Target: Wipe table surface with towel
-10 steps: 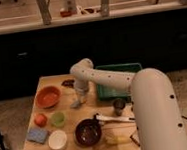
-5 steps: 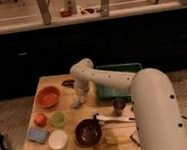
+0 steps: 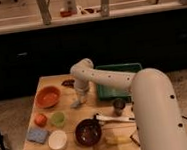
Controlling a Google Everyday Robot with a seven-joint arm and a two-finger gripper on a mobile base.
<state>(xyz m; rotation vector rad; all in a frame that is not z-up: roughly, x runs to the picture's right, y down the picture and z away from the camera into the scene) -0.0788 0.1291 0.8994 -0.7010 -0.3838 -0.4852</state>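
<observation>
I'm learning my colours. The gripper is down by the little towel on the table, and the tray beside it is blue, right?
Not quite: the tray is green, not blue, as the camera view shows. The gripper is down by the little towel on the table.

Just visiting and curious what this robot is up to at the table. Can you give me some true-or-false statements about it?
1. The gripper is low over the table surface, right by the towel. True.
2. The towel lies inside the green tray. False: it lies on the table surface, left of the tray.
3. The white bowl sits beside the blue-grey pad. True.
4. The small green cup stands inside the orange bowl. False: the cup stands on the table, apart from the bowl.
</observation>
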